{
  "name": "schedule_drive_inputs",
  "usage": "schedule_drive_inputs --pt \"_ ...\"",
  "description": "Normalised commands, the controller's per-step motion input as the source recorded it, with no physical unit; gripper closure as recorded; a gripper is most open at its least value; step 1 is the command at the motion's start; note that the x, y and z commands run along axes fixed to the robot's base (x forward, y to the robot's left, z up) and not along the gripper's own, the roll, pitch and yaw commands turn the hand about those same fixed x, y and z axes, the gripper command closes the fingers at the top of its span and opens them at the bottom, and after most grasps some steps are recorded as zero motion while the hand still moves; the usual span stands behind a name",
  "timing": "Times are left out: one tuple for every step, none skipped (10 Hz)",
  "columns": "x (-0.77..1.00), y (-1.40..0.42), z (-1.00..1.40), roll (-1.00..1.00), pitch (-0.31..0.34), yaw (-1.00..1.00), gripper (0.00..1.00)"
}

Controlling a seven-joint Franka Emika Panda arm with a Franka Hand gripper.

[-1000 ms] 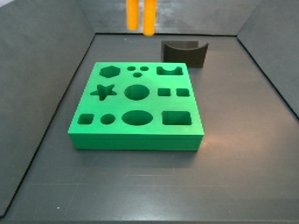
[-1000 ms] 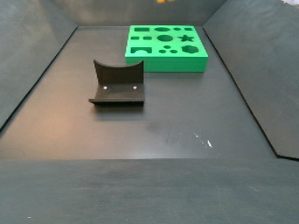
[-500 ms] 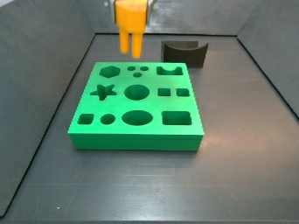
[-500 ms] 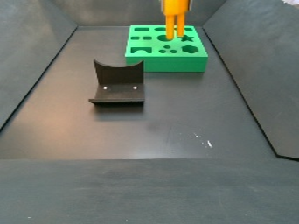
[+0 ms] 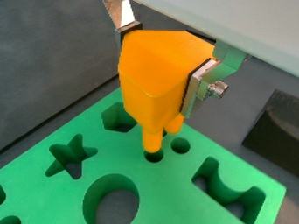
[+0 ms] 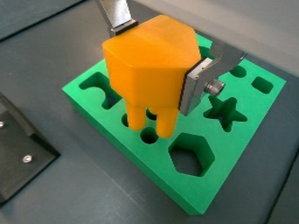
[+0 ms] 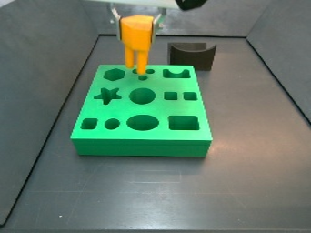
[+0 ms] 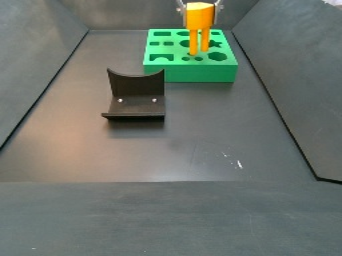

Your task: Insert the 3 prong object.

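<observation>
My gripper (image 5: 162, 70) is shut on the orange 3 prong object (image 5: 158, 74), held upright with its prongs pointing down. It also shows in a wrist view (image 6: 146, 74) and in both side views (image 7: 135, 41) (image 8: 198, 22). The prong tips reach the small round holes (image 5: 152, 157) near the back edge of the green block (image 7: 144, 109), with one prong tip at a hole's mouth. The silver fingers (image 6: 201, 77) clamp the object's wide body from both sides. The green block shows several shaped cut-outs, among them a star (image 5: 68, 156) and a hexagon (image 6: 191, 156).
A dark grey curved block (image 7: 194, 55) stands behind the green block to the right, also in a side view (image 8: 134, 95). Dark bin walls surround the floor. Bare dark floor lies in front of the green block (image 8: 201, 170).
The gripper has come down with the orange object from above the bin's back edge to the green block, and the prongs now reach the small round holes.
</observation>
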Motion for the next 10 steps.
schedule_drive_inputs --pt "0.09 -0.03 -0.24 0.17 0.077 -0.25 1.00" --pt "0.21 0.00 -0.23 0.24 0.159 -0.15 1.00" --pt "0.28 0.00 -0.30 0.23 0.161 -0.10 1.00" --pt "0.22 -0.02 -0.32 0.08 0.083 -0.21 1.00" --pt "0.18 -0.02 -0.36 0.03 0.066 -0.29 1.00" --pt "0.11 -0.02 -0.34 0.04 0.070 -0.43 1.00" --pt "0.00 0.00 -0.31 0.05 0.060 -0.81 1.00" --pt "-0.03 0.00 -0.32 0.04 0.050 -1.00 1.00" --pt "-0.01 0.00 -0.33 0.03 0.027 -1.00 1.00" --pt "0.00 0.00 -0.37 0.00 0.003 -1.00 1.00"
